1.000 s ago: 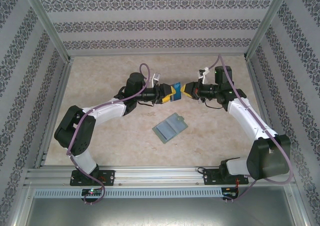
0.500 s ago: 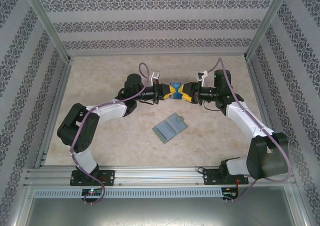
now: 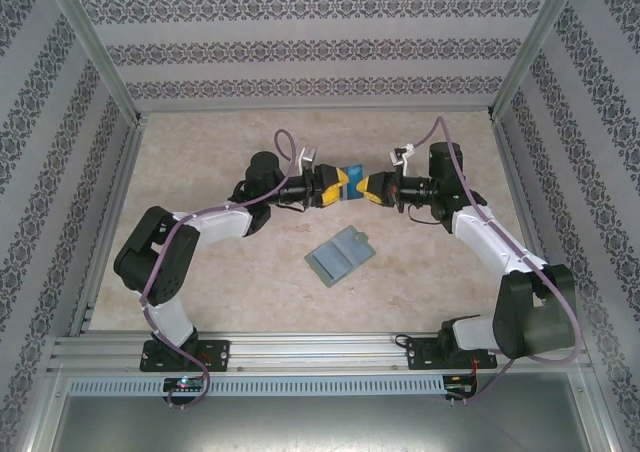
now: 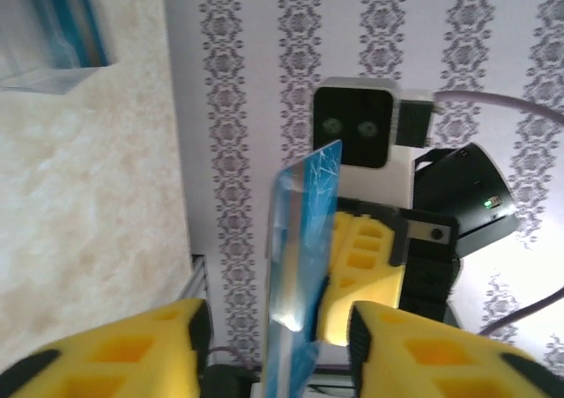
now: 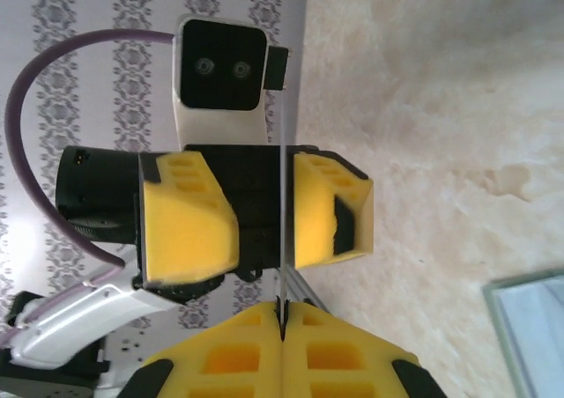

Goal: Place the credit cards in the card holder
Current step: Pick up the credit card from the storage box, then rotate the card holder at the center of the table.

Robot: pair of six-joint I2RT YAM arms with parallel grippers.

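- Right gripper (image 5: 282,314): fingers pressed together on the right edge of a blue card (image 4: 302,266), which it holds off the table.
- Blue card: thin and glossy, with pale streaks on its face. The right wrist view shows it edge-on as a fine straight line rising from the closed fingertips. It is up in the air between the two arms, over the far middle of the table (image 3: 220,162).
- Left gripper (image 3: 343,184): fingers wide apart, facing the right gripper tip to tip. The free end of the card reaches into the gap between them. It sits close to one finger and clear of the other, and I cannot tell whether it touches the near one.
- Card holder (image 3: 340,255): grey-green and flat, lying at a slant on the table. It is nearer the arm bases than the grippers are and apart from both. One corner of it shows at the bottom right of the right wrist view.
- Translucent object (image 4: 53,28): has blue streaks and lies on the table surface at the top left of the left wrist view. I cannot tell what it is.
- Table: beige, marbled surface.
- Walls (image 3: 300,52): patterned grey-and-white stripes on three sides.
- Cables (image 5: 53,90): purple, one looping from each wrist.
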